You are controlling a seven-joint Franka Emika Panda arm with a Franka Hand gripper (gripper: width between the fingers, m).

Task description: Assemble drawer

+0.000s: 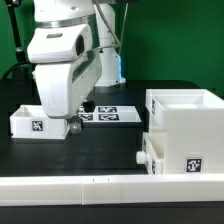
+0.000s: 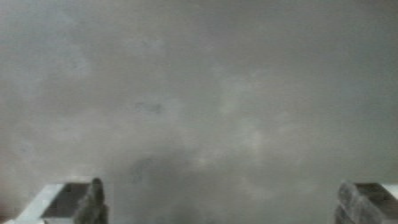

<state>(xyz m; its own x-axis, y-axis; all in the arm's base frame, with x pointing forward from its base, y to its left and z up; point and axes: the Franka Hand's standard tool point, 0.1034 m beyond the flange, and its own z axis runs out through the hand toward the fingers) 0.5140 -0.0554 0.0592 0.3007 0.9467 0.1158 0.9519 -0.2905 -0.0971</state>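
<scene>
The drawer's tall white housing (image 1: 185,112) stands at the exterior view's right. A small tray (image 1: 172,157) with a side knob (image 1: 140,157) and a square tag sits low against its front; I cannot tell whether it is inside the housing. The second tray (image 1: 33,121) lies at the left, also tagged. My gripper (image 1: 72,124) is lowered at this tray's right end. In the wrist view my gripper (image 2: 217,206) is open, with the fingertips (image 2: 75,204) far apart. Only a blurred grey surface shows between them.
The marker board (image 1: 108,115) lies flat on the black table between the left tray and the housing. The long low white border rail (image 1: 110,192) runs along the front edge. A green backdrop stands behind the arm.
</scene>
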